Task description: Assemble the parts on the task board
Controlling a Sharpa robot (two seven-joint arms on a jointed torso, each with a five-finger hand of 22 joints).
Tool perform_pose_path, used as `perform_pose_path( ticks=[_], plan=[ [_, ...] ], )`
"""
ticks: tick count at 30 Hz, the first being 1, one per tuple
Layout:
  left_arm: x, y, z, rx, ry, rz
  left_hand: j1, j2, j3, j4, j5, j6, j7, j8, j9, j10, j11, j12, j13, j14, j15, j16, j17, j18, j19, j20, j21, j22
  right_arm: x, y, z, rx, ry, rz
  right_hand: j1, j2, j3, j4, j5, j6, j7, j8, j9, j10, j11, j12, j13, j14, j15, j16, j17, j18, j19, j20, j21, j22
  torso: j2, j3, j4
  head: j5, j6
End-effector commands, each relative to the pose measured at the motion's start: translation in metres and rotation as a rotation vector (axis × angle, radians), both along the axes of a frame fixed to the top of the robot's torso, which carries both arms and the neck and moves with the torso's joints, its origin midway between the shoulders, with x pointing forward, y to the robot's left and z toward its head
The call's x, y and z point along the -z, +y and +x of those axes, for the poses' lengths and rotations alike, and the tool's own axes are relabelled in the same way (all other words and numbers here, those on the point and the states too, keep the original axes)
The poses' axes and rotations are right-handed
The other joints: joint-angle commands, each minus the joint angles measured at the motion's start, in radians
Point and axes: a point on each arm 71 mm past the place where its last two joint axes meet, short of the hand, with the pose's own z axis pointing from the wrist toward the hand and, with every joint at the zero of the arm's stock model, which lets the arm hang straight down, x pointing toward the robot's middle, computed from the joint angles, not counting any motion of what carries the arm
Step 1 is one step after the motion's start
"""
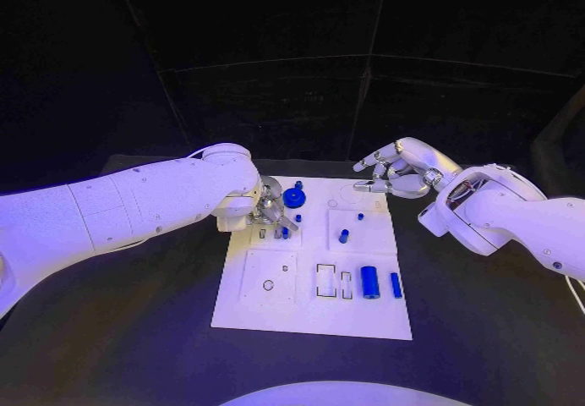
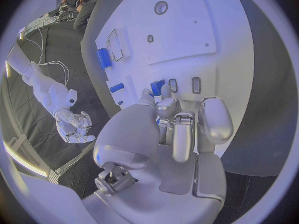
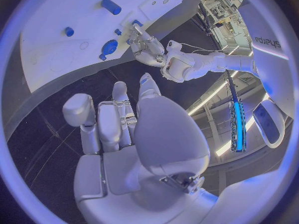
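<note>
We see the task board (image 1: 311, 317) mid-table, its blue parts (image 1: 369, 282) mostly lying loose. Our left hand (image 1: 266, 211) presses fingertips around a small blue part (image 2: 157, 87) — whether it is pinched we cannot tell — so it could slip or jam crooked. Our right hand (image 1: 400, 167) hovers off the board's far corner, loosely curled, empty.

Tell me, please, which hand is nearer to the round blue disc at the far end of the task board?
Left. The left hand sits right beside the round blue disc, over the task board; the right hand hovers off its far right corner.
</note>
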Motion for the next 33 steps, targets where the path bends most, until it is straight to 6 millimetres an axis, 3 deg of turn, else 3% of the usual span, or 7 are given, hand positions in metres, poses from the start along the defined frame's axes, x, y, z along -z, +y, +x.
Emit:
perform_pose_path(
  ticks=[1, 13, 18, 21, 27, 29, 33],
  plan=[
    [-0.0001, -0.0002, 0.0001, 0.005, 0.005, 0.015, 0.013, -0.006, 0.010, -0.003, -0.001, -0.008, -0.002, 0.006, 0.001, 0.008, -0.002, 0.005, 0.002, 0.107, -0.007, 0.006, 0.263, -0.013, 0.001, -0.001, 0.006, 0.002, -0.0012, 0.0013, 0.0000, -0.009, -0.001, 0.004, 0.008, 0.004, -0.006, -0.002, 0.004, 0.003, -0.003, 0.006, 0.002, -0.006, 0.002, -0.006, -0.001, 0.009, -0.003, -0.006, -0.001, 0.016, -0.010, 0.000, -0.003, -0.001, 0.000, 0.0003, -0.0008, 0.001, -0.002],
    [0.0001, -0.0009, -0.0001, 0.005, 0.004, 0.015, 0.073, -0.013, 0.071, -0.037, 0.000, -0.015, -0.008, 0.005, 0.001, 0.004, -0.007, -0.002, -0.002, 0.107, -0.010, 0.006, 0.263, -0.014, 0.002, -0.003, 0.011, 0.013, -0.0011, 0.0025, 0.0004, -0.011, -0.001, 0.007, 0.008, 0.005, -0.006, -0.001, 0.004, 0.003, -0.003, 0.006, 0.002, -0.006, 0.002, -0.007, -0.002, 0.009, -0.003, -0.008, -0.003, 0.017, -0.011, 0.000, -0.005, -0.004, 0.000, -0.0001, -0.0002, 0.002, -0.003],
    [0.0001, 0.0000, -0.0017, 0.006, 0.001, 0.007, 0.184, -0.006, 0.197, -0.106, 0.088, -0.033, -0.011, -0.021, -0.016, -0.010, -0.012, -0.025, -0.014, 0.107, -0.016, 0.006, 0.263, -0.014, 0.001, -0.009, 0.013, 0.019, -0.0010, 0.0028, 0.0005, -0.011, -0.001, 0.008, 0.009, 0.006, -0.006, -0.001, 0.003, 0.003, -0.003, 0.006, 0.001, -0.007, 0.002, -0.007, -0.002, 0.009, -0.003, -0.009, -0.004, 0.017, -0.012, 0.000, -0.006, -0.005, 0.000, -0.0006, 0.0004, 0.003, -0.006],
    [0.0000, 0.0004, -0.0031, 0.008, -0.002, -0.001, 0.192, -0.033, 0.279, -0.117, 0.128, -0.034, -0.005, -0.031, -0.023, -0.010, -0.009, -0.035, -0.019, 0.107, -0.012, 0.006, 0.263, -0.016, 0.002, -0.008, 0.017, 0.026, -0.0010, 0.0029, 0.0005, -0.012, -0.001, 0.008, 0.009, 0.006, -0.006, -0.001, 0.003, 0.003, -0.003, 0.006, 0.001, -0.007, 0.002, -0.007, -0.002, 0.009, -0.003, -0.009, -0.004, 0.017, -0.012, 0.000, -0.006, -0.005, 0.000, -0.0005, 0.0018, 0.003, -0.008],
    [-0.0006, 0.0031, -0.0062, 0.004, -0.017, -0.026, 0.088, -0.184, 0.641, -0.143, 0.183, -0.034, 0.010, -0.010, -0.008, 0.006, -0.002, -0.051, -0.027, 0.107, -0.003, 0.006, 0.263, -0.016, 0.001, 0.001, 0.022, 0.040, -0.0010, 0.0029, 0.0007, -0.013, -0.001, 0.010, 0.009, 0.006, -0.006, -0.001, 0.003, 0.003, -0.003, 0.006, 0.001, -0.007, 0.002, -0.007, -0.002, 0.009, -0.003, -0.009, -0.004, 0.017, -0.012, 0.000, -0.006, -0.005, 0.001, -0.0007, 0.0014, 0.005, -0.011],
    [-0.0010, 0.0042, -0.0067, 0.000, -0.024, -0.034, 0.045, -0.213, 0.724, -0.161, 0.184, -0.037, 0.009, 0.006, 0.003, 0.012, -0.001, -0.049, -0.025, 0.107, -0.003, 0.006, 0.263, -0.016, 0.001, 0.002, 0.023, 0.044, -0.0009, 0.0029, 0.0008, -0.013, -0.001, 0.010, 0.009, 0.006, -0.006, -0.001, 0.003, 0.003, -0.003, 0.006, 0.001, -0.007, 0.002, -0.007, -0.002, 0.009, -0.003, -0.009, -0.004, 0.017, -0.012, 0.000, -0.006, -0.005, 0.000, -0.0010, 0.0014, 0.006, -0.011],
    [-0.0029, 0.0089, -0.0085, -0.017, -0.050, -0.061, 0.018, -0.228, 0.772, -0.183, 0.185, -0.040, 0.007, 0.019, 0.011, 0.016, -0.001, -0.047, -0.023, 0.107, -0.005, 0.006, 0.263, -0.018, 0.004, 0.003, 0.026, 0.051, -0.0008, 0.0024, 0.0013, -0.011, 0.000, 0.011, 0.009, 0.006, -0.006, -0.001, 0.003, 0.003, -0.003, 0.006, 0.001, -0.007, 0.002, -0.007, -0.002, 0.009, -0.003, -0.009, -0.004, 0.017, -0.012, 0.000, -0.006, -0.005, 0.000, -0.0008, 0.0019, 0.006, -0.013]
  ],
)
